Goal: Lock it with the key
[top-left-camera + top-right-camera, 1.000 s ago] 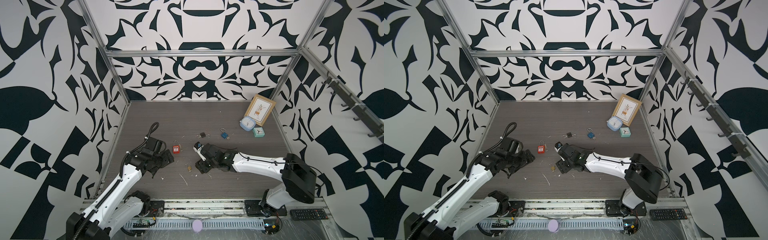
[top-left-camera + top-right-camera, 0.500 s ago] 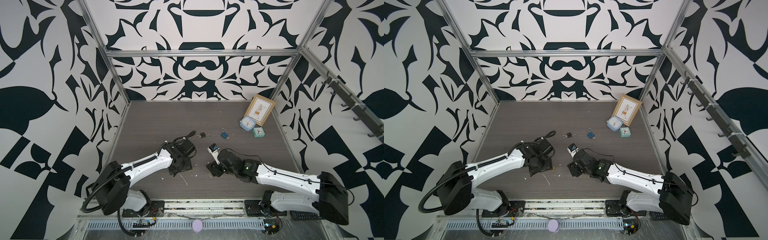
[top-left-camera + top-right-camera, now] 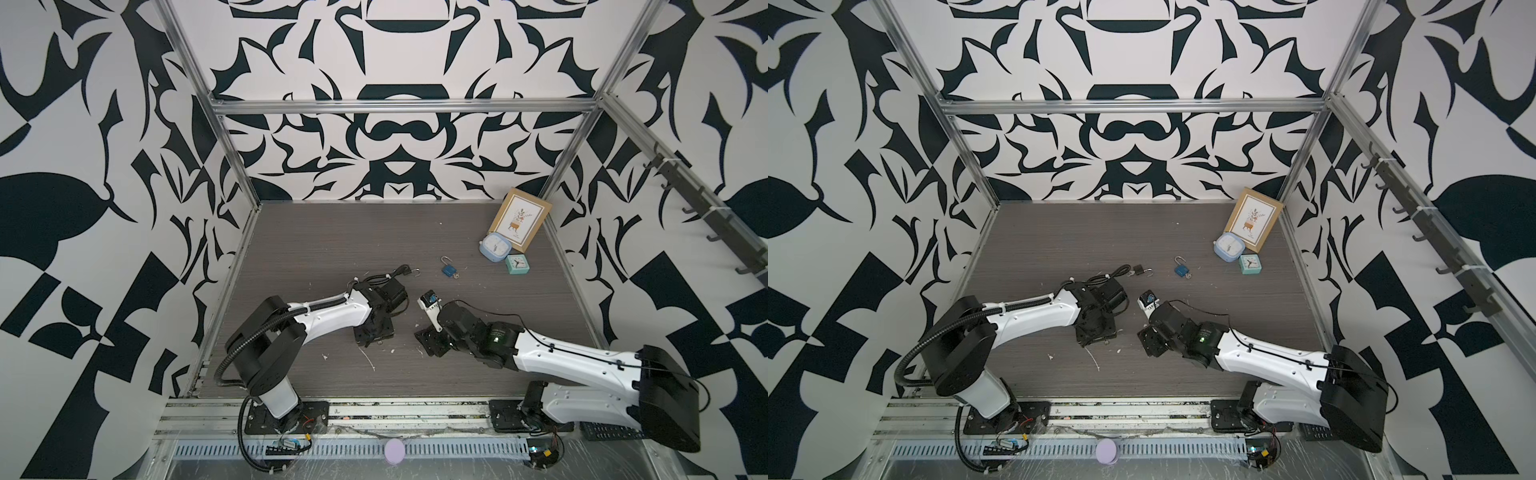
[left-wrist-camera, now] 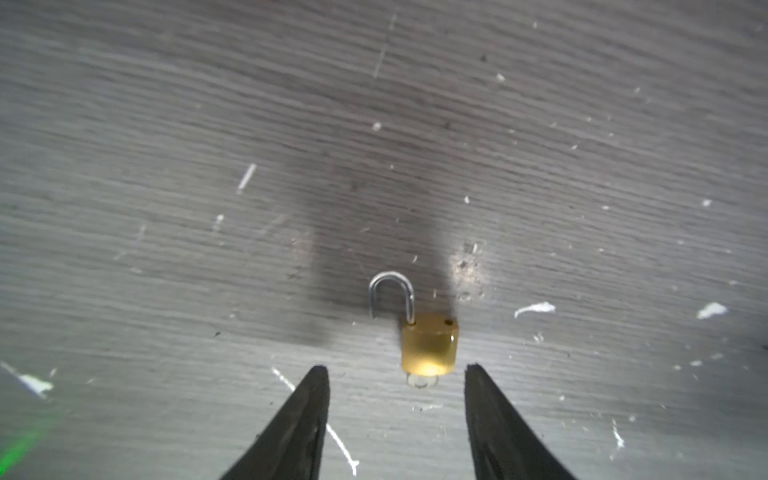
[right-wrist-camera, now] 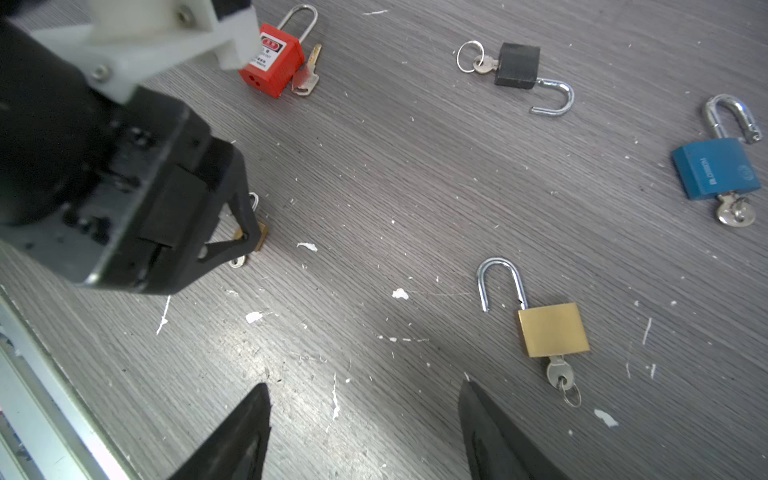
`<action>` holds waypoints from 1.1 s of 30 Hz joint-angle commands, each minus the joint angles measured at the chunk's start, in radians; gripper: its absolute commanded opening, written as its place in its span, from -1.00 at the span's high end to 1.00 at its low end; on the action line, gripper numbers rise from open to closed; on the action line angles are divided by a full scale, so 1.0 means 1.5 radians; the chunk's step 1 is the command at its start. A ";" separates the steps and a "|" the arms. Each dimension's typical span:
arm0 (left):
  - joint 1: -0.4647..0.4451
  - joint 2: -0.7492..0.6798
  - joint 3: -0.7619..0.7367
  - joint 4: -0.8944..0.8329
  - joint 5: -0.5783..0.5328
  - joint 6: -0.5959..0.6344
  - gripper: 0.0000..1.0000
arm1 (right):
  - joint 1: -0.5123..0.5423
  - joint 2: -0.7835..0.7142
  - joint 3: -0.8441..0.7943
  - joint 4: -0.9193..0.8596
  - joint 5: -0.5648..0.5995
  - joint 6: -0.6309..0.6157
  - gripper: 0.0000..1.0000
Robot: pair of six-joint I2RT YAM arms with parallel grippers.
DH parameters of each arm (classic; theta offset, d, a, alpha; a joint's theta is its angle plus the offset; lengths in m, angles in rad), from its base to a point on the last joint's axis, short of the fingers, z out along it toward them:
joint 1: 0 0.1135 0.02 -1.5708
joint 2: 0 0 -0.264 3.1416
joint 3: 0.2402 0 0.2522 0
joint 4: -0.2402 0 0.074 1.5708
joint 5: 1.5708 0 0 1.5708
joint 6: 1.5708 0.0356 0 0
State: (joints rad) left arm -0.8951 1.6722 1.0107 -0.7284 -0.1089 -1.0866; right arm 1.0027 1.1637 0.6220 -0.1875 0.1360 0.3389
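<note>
The left gripper (image 4: 395, 368), jaws spread, is facing the small brass padlock (image 4: 428, 345) at twelve o'clock, its shackle (image 4: 390, 279) pointing away.

Picture frame (image 3: 520, 219), blue clock (image 3: 494, 247), teal clock (image 3: 516, 264) clustered.

Twin overhead views, wrist cameras near table (image 4: 166, 124)

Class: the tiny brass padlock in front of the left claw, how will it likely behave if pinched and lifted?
The brass padlock looks solid metal: probably rigid and heavy for its size. Its glossy faces may slip in the left claw. Its open shackle could swivel.
</note>
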 commanded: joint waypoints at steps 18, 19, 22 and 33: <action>-0.027 0.084 0.048 -0.039 -0.044 -0.030 0.17 | -0.002 -0.025 -0.005 0.020 0.016 0.002 -0.47; -0.027 0.086 0.050 -0.041 -0.047 -0.030 0.18 | -0.001 -0.026 -0.005 0.019 0.015 0.003 -0.47; -0.027 0.092 0.054 -0.047 -0.054 -0.027 0.22 | -0.002 -0.024 -0.003 0.020 0.015 0.001 -0.47; -0.026 0.090 0.035 -0.028 -0.052 -0.024 0.29 | -0.001 -0.011 0.009 0.013 0.014 0.001 -0.48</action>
State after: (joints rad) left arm -0.9363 1.7802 1.0863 -0.7452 -0.1585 -1.1076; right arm 1.0027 1.1469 0.6121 -0.1814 0.1394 0.3382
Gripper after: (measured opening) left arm 0.360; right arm 0.737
